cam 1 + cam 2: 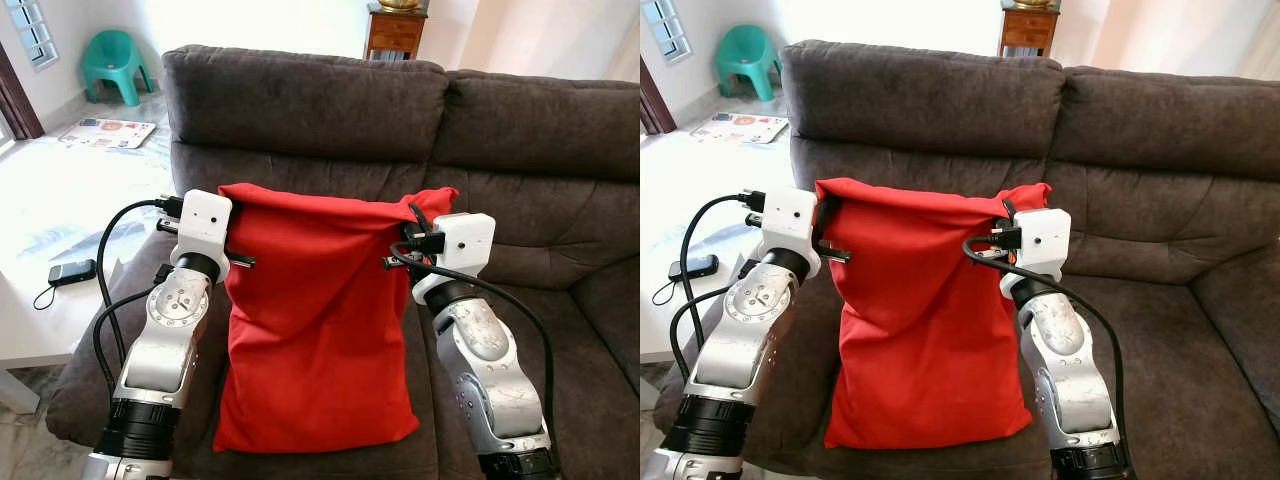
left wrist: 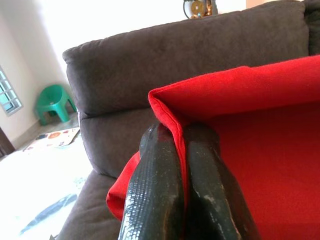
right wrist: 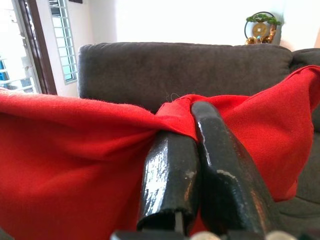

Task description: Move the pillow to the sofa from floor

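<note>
Nearest, the two silver arms reach forward over the front edge of the seat. The left gripper (image 2: 182,145) is clamped on the upper left corner of the red pillow (image 1: 315,330), with cloth pinched between its black fingers (image 2: 155,190). The right gripper (image 3: 192,132) is clamped the same way on the upper right corner, a fold of red cloth pressed between its fingers (image 3: 170,180).

The pillow hangs upright between the two grippers, its top edge stretched taut and its lower end resting on the seat of the dark brown sofa (image 1: 520,130), well in front of the backrest.

Further off, to the robot's left, a small black device (image 1: 72,271) lies on a white table (image 1: 60,200), and a green plastic chair (image 1: 116,62) stands by the far wall.

The risk, as I judge it, is that each hold is only on a thin fold of cloth. If one corner slips free, or the grippers let go while the pillow stands this near the seat's front edge, it could flop forward and slide back to the floor.
</note>
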{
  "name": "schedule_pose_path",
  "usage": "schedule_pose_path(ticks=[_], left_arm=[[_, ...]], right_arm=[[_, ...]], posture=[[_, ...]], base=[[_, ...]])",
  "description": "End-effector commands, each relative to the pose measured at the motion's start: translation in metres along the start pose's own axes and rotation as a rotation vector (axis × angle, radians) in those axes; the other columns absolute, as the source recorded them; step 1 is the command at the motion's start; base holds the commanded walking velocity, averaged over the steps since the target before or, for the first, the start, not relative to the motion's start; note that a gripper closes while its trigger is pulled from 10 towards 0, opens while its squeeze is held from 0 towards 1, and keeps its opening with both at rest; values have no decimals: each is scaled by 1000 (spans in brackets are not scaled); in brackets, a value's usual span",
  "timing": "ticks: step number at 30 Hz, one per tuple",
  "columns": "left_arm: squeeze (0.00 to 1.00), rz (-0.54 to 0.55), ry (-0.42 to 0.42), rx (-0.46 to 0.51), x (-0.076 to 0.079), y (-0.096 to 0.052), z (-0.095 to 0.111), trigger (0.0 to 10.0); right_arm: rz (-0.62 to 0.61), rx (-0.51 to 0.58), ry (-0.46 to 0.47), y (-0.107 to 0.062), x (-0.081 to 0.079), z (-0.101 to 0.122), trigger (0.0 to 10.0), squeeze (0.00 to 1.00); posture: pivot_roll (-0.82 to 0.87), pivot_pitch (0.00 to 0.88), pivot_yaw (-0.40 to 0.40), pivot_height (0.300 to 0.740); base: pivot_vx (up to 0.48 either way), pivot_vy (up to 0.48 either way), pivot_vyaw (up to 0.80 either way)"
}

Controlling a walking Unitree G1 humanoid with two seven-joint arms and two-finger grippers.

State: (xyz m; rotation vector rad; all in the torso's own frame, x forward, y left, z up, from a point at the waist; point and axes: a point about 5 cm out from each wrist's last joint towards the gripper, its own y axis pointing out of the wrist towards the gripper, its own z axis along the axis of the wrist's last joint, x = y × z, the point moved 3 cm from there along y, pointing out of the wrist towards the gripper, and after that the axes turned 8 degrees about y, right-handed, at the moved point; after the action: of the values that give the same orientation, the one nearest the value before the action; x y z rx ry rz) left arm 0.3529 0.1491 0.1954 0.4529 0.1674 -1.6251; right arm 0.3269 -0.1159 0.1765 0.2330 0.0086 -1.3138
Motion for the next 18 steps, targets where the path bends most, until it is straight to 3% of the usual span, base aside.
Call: schedule_pose_path(ticks=[1, 10, 11, 12, 13, 14, 15, 16, 18], left_arm=[[0, 3, 22, -20, 1, 0, -3, 10000], [0, 16, 38, -15, 2, -1, -2, 10000], [353, 15, 58, -7, 3, -1, -1, 10000], [353, 15, 64, -5, 3, -1, -1, 10000], [635, 15, 67, -2, 3, -1, 0, 10000], [682, 18, 66, 0, 3, -1, 0, 10000], [894, 23, 59, -1, 2, -1, 0, 10000], [1000, 27, 52, -2, 2, -1, 0, 10000], [1000, 28, 52, -1, 2, -1, 0, 10000]], right_arm=[[1, -11, -8, 0, 1, -2, 10000, 0], [-2, -23, -9, -1, 3, -4, 10000, 0], [4, -22, -7, 0, 2, -3, 10000, 0], [5, -22, -7, 0, 2, -3, 10000, 0], [7, -22, -8, 0, 2, -3, 10000, 196], [7, -23, -9, 0, 2, -3, 10000, 224], [9, -23, -9, 0, 2, -3, 10000, 486], [10, -24, -10, 0, 1, -3, 10000, 1000], [10, -25, -10, 0, 1, -3, 10000, 1000]], posture=[[26, 0, -58, 736], [26, 0, -59, 736], [25, 0, -59, 736], [25, 0, -59, 736], [25, 0, -59, 736], [25, 0, -60, 736], [24, 0, -59, 736], [24, 0, -60, 736], [24, 0, -60, 736]], base=[[0, 0, 0], [0, 0, 0], [0, 0, 0], [0, 0, 0], [0, 0, 0], [0, 0, 0], [0, 0, 0], [0, 0, 0], [0, 0, 0]])
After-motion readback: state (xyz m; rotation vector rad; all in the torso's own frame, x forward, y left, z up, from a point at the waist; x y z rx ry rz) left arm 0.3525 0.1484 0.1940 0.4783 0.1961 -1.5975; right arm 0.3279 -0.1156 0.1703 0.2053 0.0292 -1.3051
